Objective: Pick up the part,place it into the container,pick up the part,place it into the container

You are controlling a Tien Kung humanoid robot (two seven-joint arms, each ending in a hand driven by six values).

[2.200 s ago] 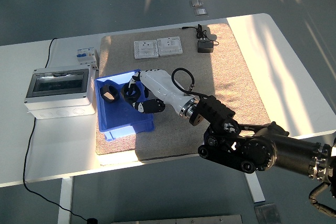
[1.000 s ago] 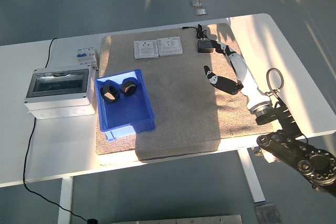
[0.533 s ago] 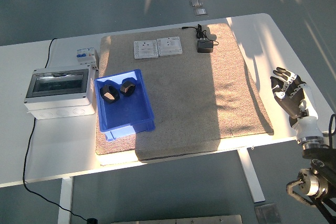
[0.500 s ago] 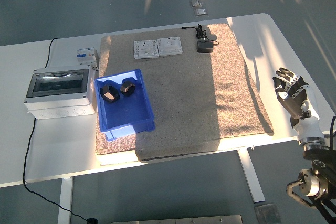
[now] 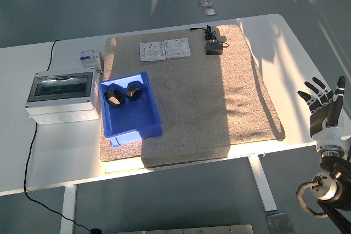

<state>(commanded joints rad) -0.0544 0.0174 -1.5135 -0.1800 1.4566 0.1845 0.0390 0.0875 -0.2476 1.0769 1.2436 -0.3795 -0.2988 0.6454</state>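
Two parts are being kept in the blue container.

The right hand point(image 5: 324, 108) is being held at the right edge of the table point(image 5: 60, 152), fingers spread and nothing grasped. Both black parts point(image 5: 113, 97) point(image 5: 133, 91) are lying side by side at the far end of the container point(image 5: 134, 118), on the mat point(image 5: 219, 108).

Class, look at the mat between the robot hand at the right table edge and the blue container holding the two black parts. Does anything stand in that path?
Nothing visible does. The right robot hand is open; the mat toward the blue container lies bare.
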